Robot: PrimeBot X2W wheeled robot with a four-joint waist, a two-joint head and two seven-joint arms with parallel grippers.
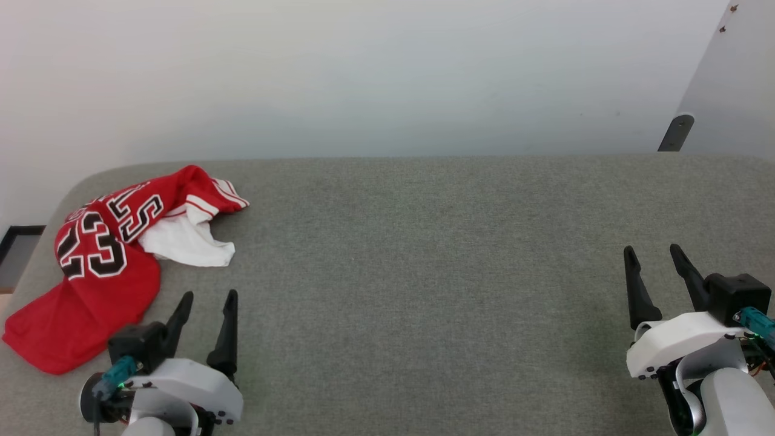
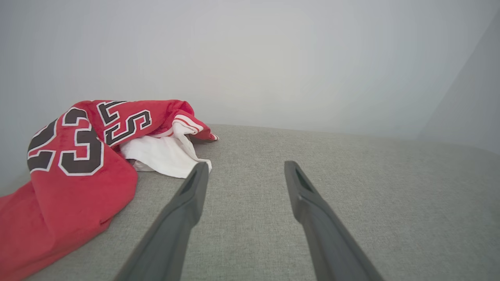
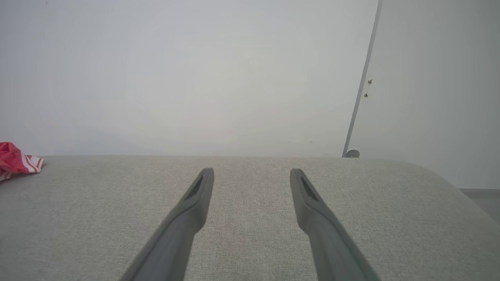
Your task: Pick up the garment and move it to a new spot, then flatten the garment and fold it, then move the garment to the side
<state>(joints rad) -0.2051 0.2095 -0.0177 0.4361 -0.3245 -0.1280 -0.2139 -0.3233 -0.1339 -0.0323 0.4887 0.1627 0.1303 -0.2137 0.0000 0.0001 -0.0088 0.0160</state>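
The garment (image 1: 91, 272) lies crumpled at the far left of the grey fabric surface (image 1: 424, 272). Its red body runs along the rounded left edge, the black "23" faces up, and a white sleeve spills toward the middle. Just beside its near hem, the left gripper (image 1: 209, 295) hovers with its fingers spread, touching no cloth. From there the surface stretches bare across the centre to the straight far edge, where the white wall (image 1: 363, 72) rises. At the far right, well apart from the shirt, the right gripper (image 1: 652, 248) hangs with fingers spread, holding nothing, below a pale panel (image 1: 726, 91).
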